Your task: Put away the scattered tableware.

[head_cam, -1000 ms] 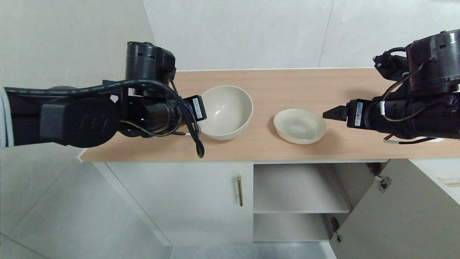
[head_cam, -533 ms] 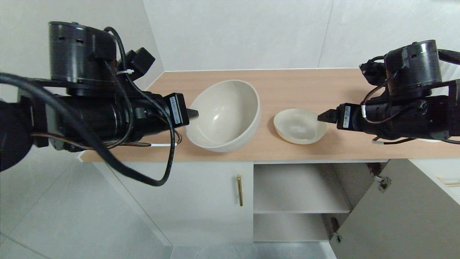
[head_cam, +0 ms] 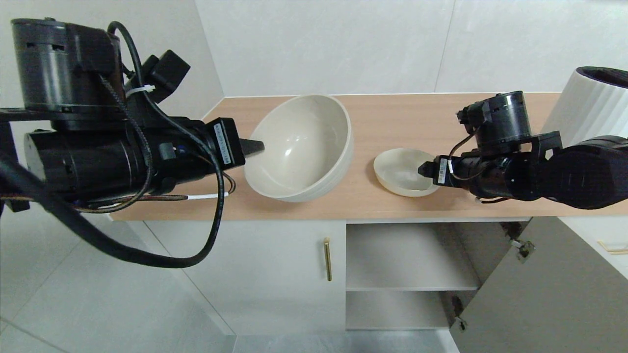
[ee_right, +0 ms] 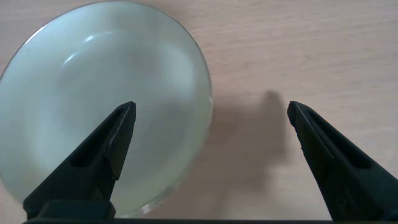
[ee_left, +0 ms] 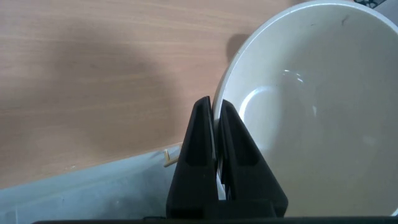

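Fingers of my right gripper (ee_right: 210, 112) are spread wide, with the rim of the small bowl (ee_right: 106, 106) right between them. My left gripper (ee_left: 214, 121) pinches the rim of the big bowl (ee_left: 311, 106) tight.

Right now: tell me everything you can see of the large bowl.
The large bowl is deep, round, off-white and glossy, ceramic by its look, and empty. It is tilted, opening toward the left arm, over the wooden counter; whether its base touches the wood I cannot tell. The left hand is shut on its rim, one finger inside, one outside.
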Tool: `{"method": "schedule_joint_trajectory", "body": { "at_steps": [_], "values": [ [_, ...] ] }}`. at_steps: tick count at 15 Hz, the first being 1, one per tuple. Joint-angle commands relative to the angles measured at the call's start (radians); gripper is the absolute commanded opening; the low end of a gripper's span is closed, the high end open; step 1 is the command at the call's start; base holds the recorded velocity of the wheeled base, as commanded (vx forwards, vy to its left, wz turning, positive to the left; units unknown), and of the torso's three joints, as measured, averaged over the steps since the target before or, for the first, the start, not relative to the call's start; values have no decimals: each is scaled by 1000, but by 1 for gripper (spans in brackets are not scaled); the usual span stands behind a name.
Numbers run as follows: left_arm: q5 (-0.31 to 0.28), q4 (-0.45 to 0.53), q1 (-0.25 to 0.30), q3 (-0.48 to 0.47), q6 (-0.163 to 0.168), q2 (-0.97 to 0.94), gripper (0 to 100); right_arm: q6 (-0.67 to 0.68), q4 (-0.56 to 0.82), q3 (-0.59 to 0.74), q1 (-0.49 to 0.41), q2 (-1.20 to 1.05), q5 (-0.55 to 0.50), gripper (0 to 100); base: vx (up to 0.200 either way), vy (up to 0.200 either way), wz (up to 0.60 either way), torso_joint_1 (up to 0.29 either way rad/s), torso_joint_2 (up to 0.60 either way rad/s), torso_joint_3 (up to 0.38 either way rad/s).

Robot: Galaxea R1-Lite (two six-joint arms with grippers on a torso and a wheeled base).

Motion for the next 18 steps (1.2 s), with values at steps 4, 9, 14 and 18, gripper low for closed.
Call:
{"method": "schedule_joint_trajectory", "body": {
  "at_steps": [4, 9, 14, 18],
  "values": [
    [0, -1, -1, 1, -1, -2, 0, 10, -16, 0, -1, 18, 0, 0, 0, 0, 0, 0, 0, 0],
    [-1, -1, -1, 1, -2, -7, 0, 52, -21, -20, -16, 0, 11, 0, 0, 0, 0, 0, 0, 0],
    [43, 10, 0, 22, -4, -20, 0, 93, 4, 70, -10, -183, 104, 0, 0, 0, 0, 0, 0, 0],
    [101, 22, 0, 134, -4, -116, 0, 96, 71, 242, 12, -347, 204, 0, 0, 0, 0, 0, 0, 0]
  ]
}}
